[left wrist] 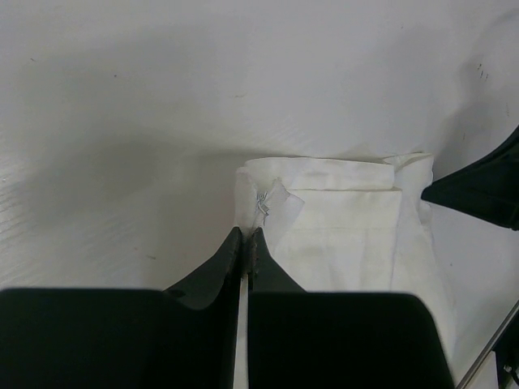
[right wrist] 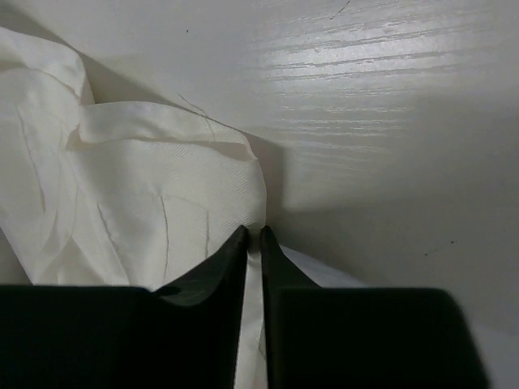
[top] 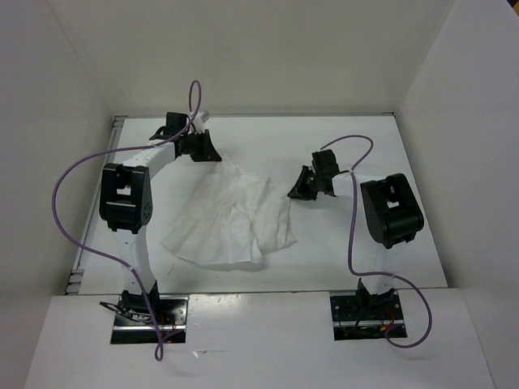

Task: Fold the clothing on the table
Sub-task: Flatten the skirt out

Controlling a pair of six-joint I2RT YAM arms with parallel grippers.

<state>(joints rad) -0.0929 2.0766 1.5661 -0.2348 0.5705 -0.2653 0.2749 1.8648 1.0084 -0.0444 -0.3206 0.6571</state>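
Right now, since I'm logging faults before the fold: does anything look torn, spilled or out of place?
Nothing torn or spilled. The white garment lies crumpled and askew on the table. The left gripper pinches its far corner, the right gripper its right edge. A small frayed bit shows at that far corner.

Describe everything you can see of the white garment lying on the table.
The thin white wrinkled fabric garment lies in loose, creased, partly doubled layers on the smooth white tabletop between the arms. It looks soft, with a faint weave. A folded hem shows in the left wrist view. The left end effector pinches its far left corner and the right end effector pinches its right edge, with fabric showing between both pairs of jaws.
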